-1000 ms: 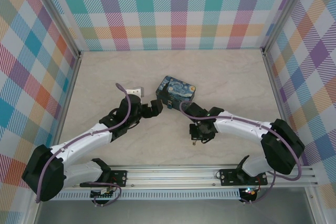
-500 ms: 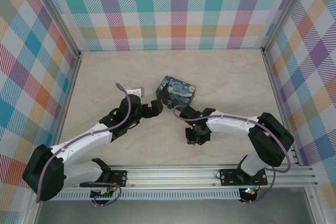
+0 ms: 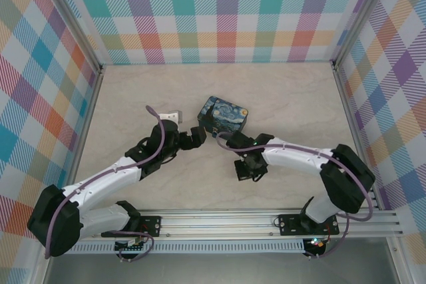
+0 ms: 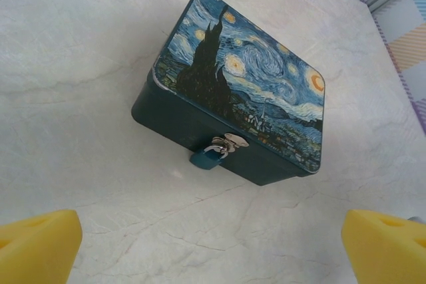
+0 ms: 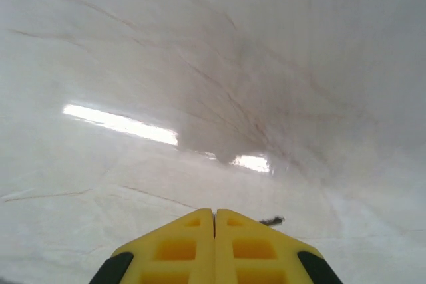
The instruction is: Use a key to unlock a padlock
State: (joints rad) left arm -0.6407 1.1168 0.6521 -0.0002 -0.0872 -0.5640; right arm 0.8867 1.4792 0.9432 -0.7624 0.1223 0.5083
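Padlock, teal-bodied with a bright shackle, hangs from the silver hasp on the front wall of the tin box, its body resting against that wall just above the desk. Lid print on the box is a swirling night-sky painting: yellow stars, a yellow crescent at one corner, a dark cypress shape and a small village along the hasp edge. Any lettering on the padlock is too small to read.

Left gripper faces the hasp side of the box from near by. Its jaws stand wide apart and hold nothing, and bare desk lies between them and the padlock.

Right gripper points down at the desk on the near side of the box, a little apart from it, with its jaws pressed together. Key shows as a thin dark sliver on the desk just beside the tip of one jaw. Contact with it cannot be judged.

Small white piece left of the box is part of the left arm. Checked walls enclose the desk beyond the box.
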